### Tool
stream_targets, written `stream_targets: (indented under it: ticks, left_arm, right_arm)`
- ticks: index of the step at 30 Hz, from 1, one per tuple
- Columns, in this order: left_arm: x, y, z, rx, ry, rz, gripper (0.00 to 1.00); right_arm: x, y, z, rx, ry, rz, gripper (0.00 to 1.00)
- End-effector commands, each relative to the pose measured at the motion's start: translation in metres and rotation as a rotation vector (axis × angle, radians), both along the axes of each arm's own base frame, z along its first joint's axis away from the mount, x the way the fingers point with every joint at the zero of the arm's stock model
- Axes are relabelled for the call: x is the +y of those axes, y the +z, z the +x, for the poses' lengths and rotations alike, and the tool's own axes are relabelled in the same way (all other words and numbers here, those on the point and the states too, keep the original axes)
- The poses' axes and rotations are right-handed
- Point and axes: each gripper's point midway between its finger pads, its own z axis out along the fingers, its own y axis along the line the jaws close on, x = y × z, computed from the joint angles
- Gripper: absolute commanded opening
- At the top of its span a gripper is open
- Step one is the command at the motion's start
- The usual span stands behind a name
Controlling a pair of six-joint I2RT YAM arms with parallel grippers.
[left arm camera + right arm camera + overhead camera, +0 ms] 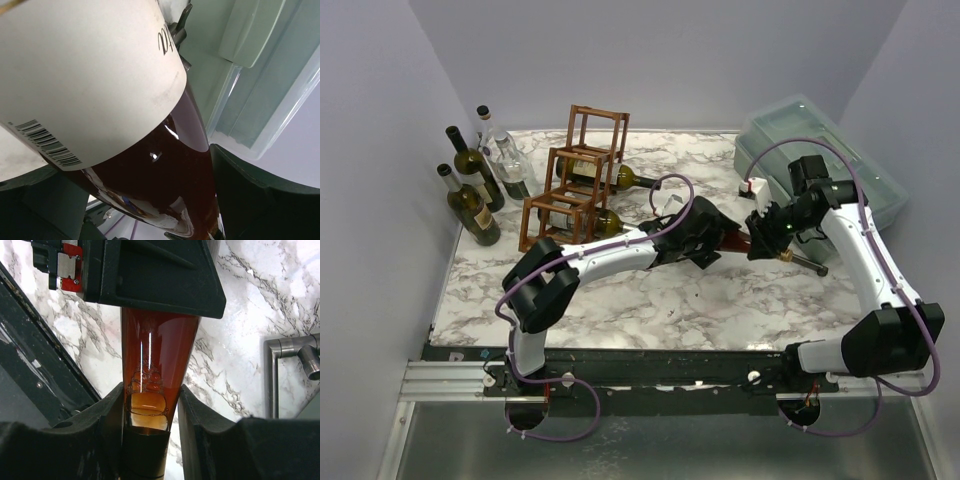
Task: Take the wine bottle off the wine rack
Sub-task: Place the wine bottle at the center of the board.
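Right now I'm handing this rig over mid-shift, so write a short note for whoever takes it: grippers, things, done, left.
Left gripper: clamped on the wine bottle, round its labelled body.
Right gripper: shut on its neck.
Bottle: held lying between both arms over the table, right of the wine rack, clear of it.
Done: bottle is off the rack.
Left: set it down, let go.
Two other bottles lie in the rack.
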Motion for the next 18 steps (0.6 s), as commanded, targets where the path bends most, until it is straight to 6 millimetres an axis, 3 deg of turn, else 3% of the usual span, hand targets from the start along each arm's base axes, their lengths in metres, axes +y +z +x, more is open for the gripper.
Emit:
stream_targets:
  ticks: [1, 18]
  left_arm:
    - [-0.021, 0.024, 0.003, -0.084, -0.074, -0.066, 0.9]
    - [-0.034, 0.006, -0.01, 0.017, -0.11, -0.137, 0.98]
  right_arm:
    - [0.026, 0.037, 0.001, -0.105, 0.157, 0.12, 0.0]
    - [0.017, 0.025, 0.009, -0.074, 0.208, 0.049, 0.0]
